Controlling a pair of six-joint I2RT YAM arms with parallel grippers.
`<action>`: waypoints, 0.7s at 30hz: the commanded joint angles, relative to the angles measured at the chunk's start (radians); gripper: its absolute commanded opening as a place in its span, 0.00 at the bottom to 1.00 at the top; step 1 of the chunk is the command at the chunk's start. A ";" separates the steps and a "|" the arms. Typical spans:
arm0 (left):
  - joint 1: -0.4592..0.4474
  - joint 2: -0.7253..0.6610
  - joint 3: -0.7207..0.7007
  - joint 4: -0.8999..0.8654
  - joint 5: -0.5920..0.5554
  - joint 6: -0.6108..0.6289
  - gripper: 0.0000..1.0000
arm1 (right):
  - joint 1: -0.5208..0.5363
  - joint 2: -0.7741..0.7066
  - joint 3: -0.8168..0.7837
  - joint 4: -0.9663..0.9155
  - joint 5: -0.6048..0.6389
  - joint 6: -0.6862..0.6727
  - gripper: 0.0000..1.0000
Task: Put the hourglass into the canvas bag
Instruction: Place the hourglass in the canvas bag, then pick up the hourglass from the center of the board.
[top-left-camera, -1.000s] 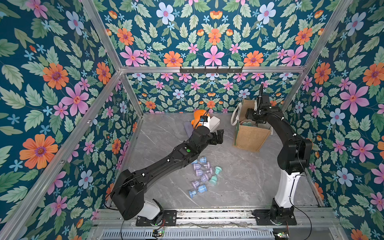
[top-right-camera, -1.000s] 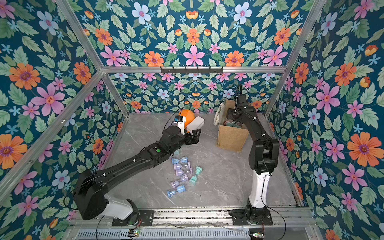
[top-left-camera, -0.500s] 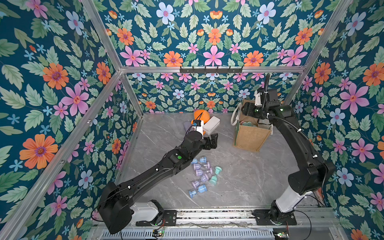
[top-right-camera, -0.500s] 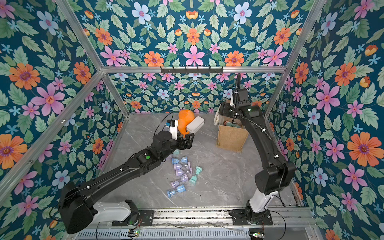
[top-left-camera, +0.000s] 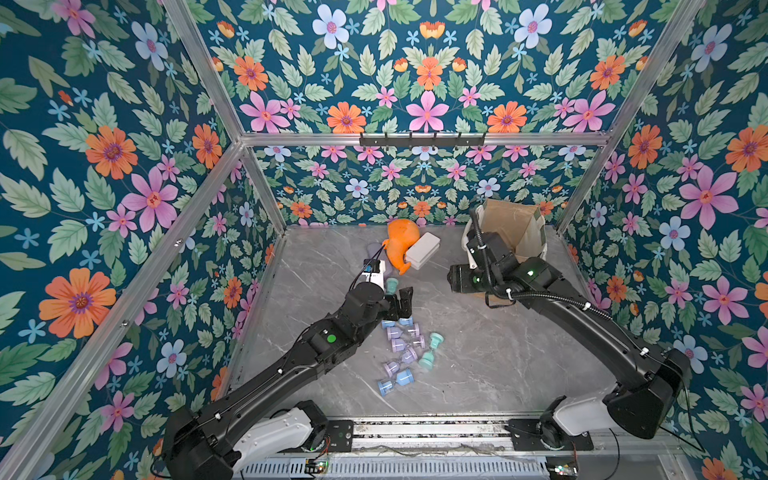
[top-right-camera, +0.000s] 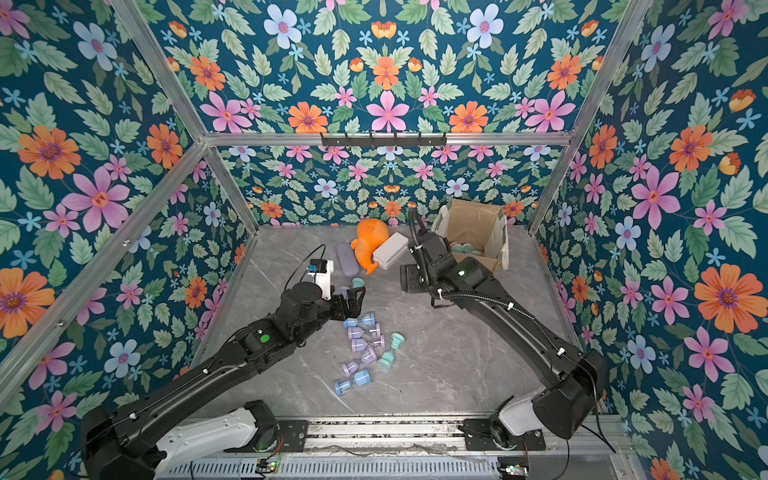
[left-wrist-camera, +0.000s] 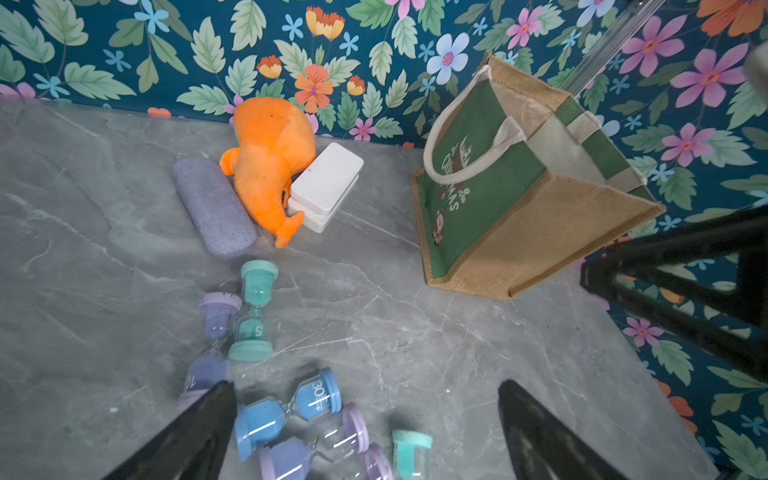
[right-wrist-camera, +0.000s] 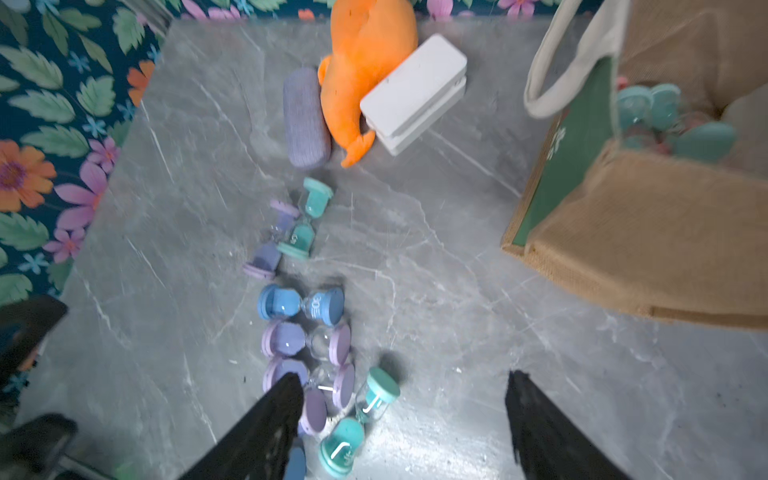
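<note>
**Eight hourglasses flat mid-table, both pincers gaping empty**

The hourglasses (top-left-camera: 401, 345) lie on their sides mid-table: four purple, two blue, two teal. The blue hourglass (top-left-camera: 396, 322), just 6 o'clock of the wide-spread, empty left gripper (left-wrist-camera: 365, 383), runs 9-to-3. At 1 o'clock the canvas bag (top-left-camera: 507, 220) stands open, teal caps (top-right-camera: 464, 248) inside. The right gripper (right-wrist-camera: 402, 374), also wide and empty, hangs between it and the heap. At 12: one orange plush (top-left-camera: 401, 243), white box (top-left-camera: 423, 249), grey case (top-right-camera: 347, 258).

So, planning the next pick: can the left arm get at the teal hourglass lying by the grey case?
Probably yes. The left gripper hangs open and empty close to the teal hourglass, with nothing lying over it. A purple hourglass lies right beside it and might get nudged.
</note>
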 joint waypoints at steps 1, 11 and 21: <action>0.000 -0.045 -0.035 -0.056 -0.018 -0.007 1.00 | 0.067 -0.015 -0.079 0.007 0.042 0.104 0.79; -0.001 -0.113 -0.115 -0.081 -0.026 -0.055 1.00 | 0.221 0.038 -0.285 0.095 -0.038 0.337 0.79; 0.000 -0.145 -0.158 -0.071 -0.046 -0.098 1.00 | 0.291 0.141 -0.365 0.192 -0.096 0.464 0.79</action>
